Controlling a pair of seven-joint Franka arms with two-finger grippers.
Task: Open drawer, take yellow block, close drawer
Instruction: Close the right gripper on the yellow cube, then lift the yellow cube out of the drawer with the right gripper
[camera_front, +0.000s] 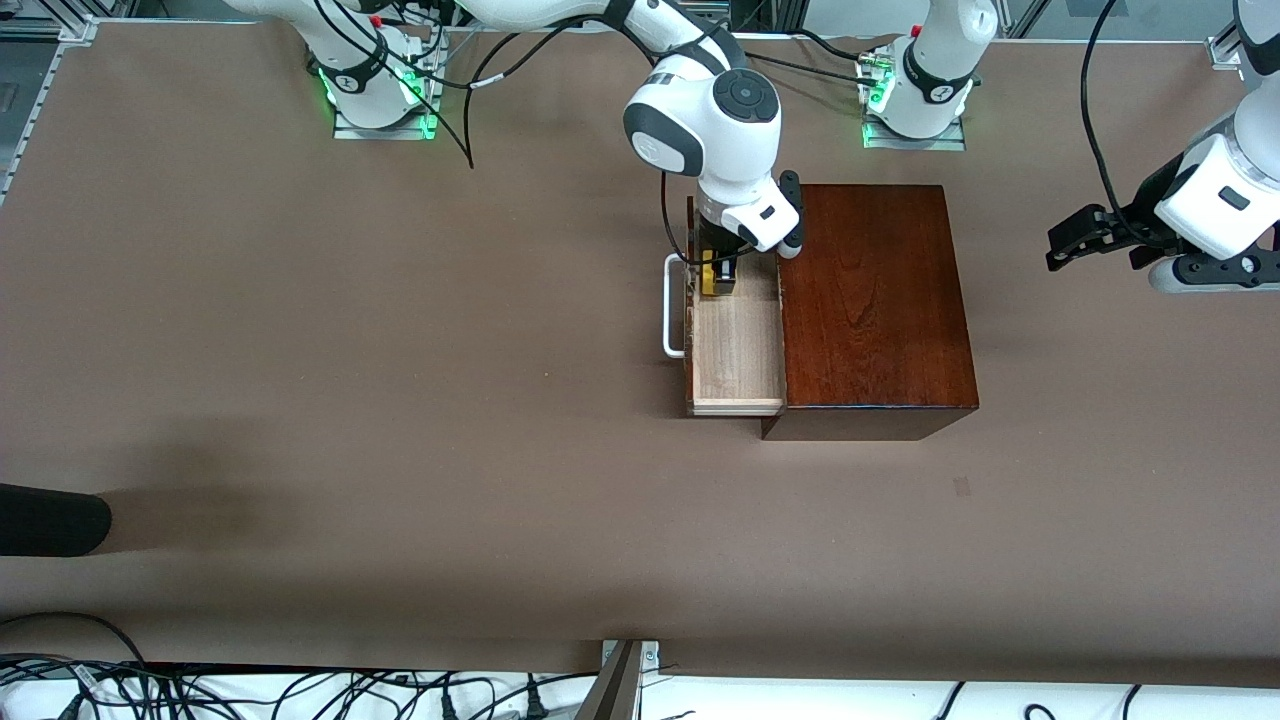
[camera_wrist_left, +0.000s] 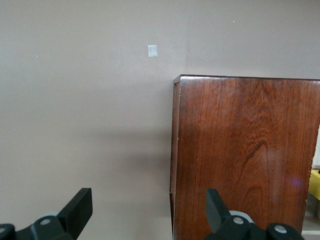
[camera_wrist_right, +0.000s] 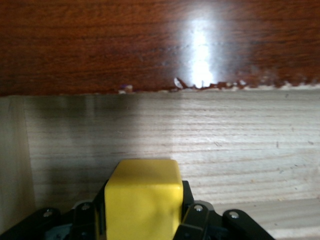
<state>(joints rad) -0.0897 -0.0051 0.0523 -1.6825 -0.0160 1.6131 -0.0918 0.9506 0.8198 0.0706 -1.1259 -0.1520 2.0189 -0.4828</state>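
Two arms show in the front view. The right arm reaches from its base down into the open drawer (camera_front: 735, 350), which is pulled out of the box (camera_front: 875, 300) toward the right arm's end of the table. The right gripper (camera_front: 718, 275) is inside the drawer's end farther from the camera, its fingers clenched on the block (camera_front: 709, 279), whose yellow shows between them. The white handle (camera_front: 671, 305) sticks out from the drawer's dark front. The part of the pale tray nearer the camera is bare wood. The left arm waits, its gripper (camera_front: 1075, 243) up over the table (camera_front: 350, 380) toward the left arm's end, well apart from the box.

Next, the left wrist view: the left gripper (camera_wrist_left: 149, 205) is released, its two black fingers (camera_wrist_left: 80, 205) spread wide with bare table between them. The box (camera_wrist_left: 247, 155) stands just past one finger, grain glossy. A sliver of the block (camera_wrist_left: 315, 182) shows at the picture's edge, and a small pale square mark (camera_wrist_left: 152, 50) lies on the table.

Last, the right wrist view: the block (camera_wrist_right: 142, 200) fills the space between the black fingers (camera_wrist_right: 192, 212) of the right gripper (camera_wrist_right: 143, 210), pressed on both sides. Past it runs the drawer's (camera_wrist_right: 200, 140) pale floor up to a glossy dark panel with a chipped lower edge. Whether the block touches the floor, I cannot tell.
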